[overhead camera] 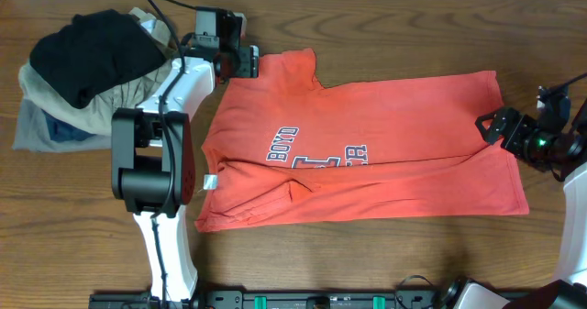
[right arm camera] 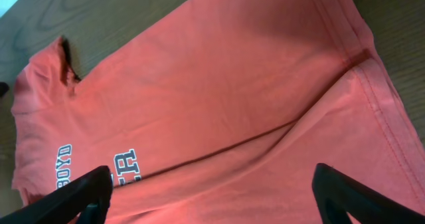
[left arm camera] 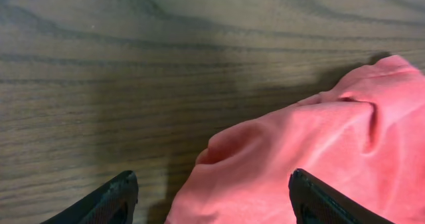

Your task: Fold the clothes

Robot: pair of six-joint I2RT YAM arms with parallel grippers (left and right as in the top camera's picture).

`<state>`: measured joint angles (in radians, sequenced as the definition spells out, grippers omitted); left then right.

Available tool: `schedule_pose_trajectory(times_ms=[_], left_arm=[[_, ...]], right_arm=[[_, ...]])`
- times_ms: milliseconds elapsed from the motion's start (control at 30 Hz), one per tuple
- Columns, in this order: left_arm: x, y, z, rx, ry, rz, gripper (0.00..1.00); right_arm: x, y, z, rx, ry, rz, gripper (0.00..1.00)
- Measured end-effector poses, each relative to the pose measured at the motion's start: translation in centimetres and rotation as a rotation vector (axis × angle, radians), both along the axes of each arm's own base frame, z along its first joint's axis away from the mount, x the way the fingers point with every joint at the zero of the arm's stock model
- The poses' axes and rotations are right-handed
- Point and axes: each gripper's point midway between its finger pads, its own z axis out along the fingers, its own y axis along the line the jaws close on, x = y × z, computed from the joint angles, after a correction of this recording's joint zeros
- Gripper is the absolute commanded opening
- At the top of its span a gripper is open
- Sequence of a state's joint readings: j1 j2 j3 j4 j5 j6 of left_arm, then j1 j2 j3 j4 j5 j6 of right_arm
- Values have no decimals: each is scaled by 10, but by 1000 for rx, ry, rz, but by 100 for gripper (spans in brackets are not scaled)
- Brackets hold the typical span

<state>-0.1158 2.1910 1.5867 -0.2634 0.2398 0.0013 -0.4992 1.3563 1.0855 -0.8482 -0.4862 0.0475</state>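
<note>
The shirt point(overhead camera: 367, 153) lies spread at the centre of the table point(overhead camera: 385, 263), with a fold across its lettering. The left gripper point(overhead camera: 246, 61) is at 11 o'clock by a sleeve, jaws wide and empty. The right gripper point(overhead camera: 488, 126) is at 3 o'clock by the hem, likewise wide and holding nothing.

I have bare table point(overhead camera: 413, 34) to pass over along the far edge right of the left gripper point(overhead camera: 248, 63), along the near edge in front of the T-shirt point(overhead camera: 367, 153), and in the near-left corner. The far-left corner is blocked by a heap of black, khaki and grey clothes point(overhead camera: 83, 71), and my left arm point(overhead camera: 151, 153) stands between that heap and the shirt. At the right edge the right gripper point(overhead camera: 486, 124) crowds the hem, leaving little wood free.
</note>
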Motion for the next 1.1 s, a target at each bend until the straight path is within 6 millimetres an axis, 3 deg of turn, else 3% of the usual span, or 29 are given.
schedule_pose_trajectory(times_ms=[100, 167, 200, 267, 600, 733, 967, 1100], left_arm=[[-1, 0, -11, 0, 20, 2, 46], [-3, -1, -18, -5, 38, -5, 19], [-5, -3, -20, -9, 47, -14, 11], [-6, -5, -22, -18, 56, -21, 7], [-15, -7, -26, -28, 94, -33, 6], [-21, -6, -18, -30, 114, -26, 6], [-31, -6, 21, -40, 107, -18, 6], [-38, -5, 20, -42, 139, -9, 6]], right_arm=[[0, 0, 0, 0, -1, 0, 91], [1, 0, 0, -2, -2, 0, 91], [1, -1, 0, -6, -3, -2, 91], [2, -3, 0, -15, -6, -5, 91], [11, -13, 3, -61, -40, -17, 87], [21, -22, -5, -111, -40, -20, 88], [67, -31, -36, -228, -65, 21, 95], [105, -35, -58, -279, -127, 44, 95]])
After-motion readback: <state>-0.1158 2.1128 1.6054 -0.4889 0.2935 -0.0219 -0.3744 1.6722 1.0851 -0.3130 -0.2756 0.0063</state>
